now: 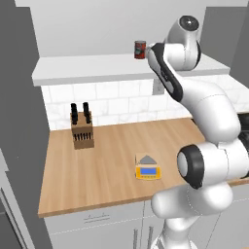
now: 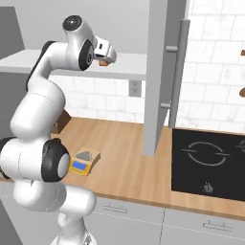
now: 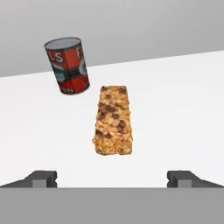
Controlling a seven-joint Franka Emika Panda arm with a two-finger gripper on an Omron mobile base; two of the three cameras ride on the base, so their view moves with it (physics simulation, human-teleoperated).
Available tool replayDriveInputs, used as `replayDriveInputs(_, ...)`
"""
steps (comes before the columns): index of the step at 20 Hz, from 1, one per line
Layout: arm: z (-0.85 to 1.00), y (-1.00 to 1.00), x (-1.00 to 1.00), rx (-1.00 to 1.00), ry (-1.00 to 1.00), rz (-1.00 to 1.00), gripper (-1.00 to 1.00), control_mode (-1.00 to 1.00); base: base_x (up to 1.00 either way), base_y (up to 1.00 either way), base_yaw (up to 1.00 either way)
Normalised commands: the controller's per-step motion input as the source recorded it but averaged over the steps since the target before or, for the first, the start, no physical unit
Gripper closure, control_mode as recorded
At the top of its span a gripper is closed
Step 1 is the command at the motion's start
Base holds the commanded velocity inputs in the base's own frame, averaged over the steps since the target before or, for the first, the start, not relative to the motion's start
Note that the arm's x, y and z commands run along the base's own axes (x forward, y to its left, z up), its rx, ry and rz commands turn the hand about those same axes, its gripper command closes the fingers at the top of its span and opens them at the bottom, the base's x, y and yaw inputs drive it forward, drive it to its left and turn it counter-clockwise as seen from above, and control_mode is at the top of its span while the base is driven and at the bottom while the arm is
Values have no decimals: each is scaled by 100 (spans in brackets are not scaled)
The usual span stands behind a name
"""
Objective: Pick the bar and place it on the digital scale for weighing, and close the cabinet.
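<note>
On white shelf | bar (image 3: pixel 113 120) centred ahead of spread jaws | untouched

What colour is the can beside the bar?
Red, with a silver top: the can, clearest in the hand view.

Grainy, rough-topped bar (image 3: pixel 113 120) at centre of the hand view, tan with dark flecks, lying on a smooth matt white shelf (image 3: pixel 175 113); just up-left of it, a red can (image 3: pixel 67 65) with a printed label and dull metal lid. At the middle of the left base view, warm wood-grain counter (image 1: pixel 112 160), wooden knife block (image 1: pixel 81 131), yellow plastic-looking digital scale (image 1: pixel 147 168) with grey platform. In the right base view, flat matt grey cabinet (image 2: pixel 160 72) door with satin metal handle, glossy black cooktop (image 2: pixel 208 162) at lower right.
</note>
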Motion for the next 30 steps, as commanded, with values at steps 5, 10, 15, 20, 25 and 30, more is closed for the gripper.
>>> replayDriveInputs(5,-22,-9,36,0,2,0,-100,-100,0,0,0)
replayDriveInputs(10,-19,-13,38,0,3,0,-100,-100,0,0,0)
replayDriveInputs(15,-5,0,40,0,0,0,-100,-100,0,0,0)
replayDriveInputs(20,0,0,31,0,0,0,-100,-100,0,0,0)
replayDriveInputs(25,-10,0,22,0,0,0,100,-100,0,0,0)
replayDriveInputs(30,-20,0,-5,-2,-5,1,100,-100,0,0,0)
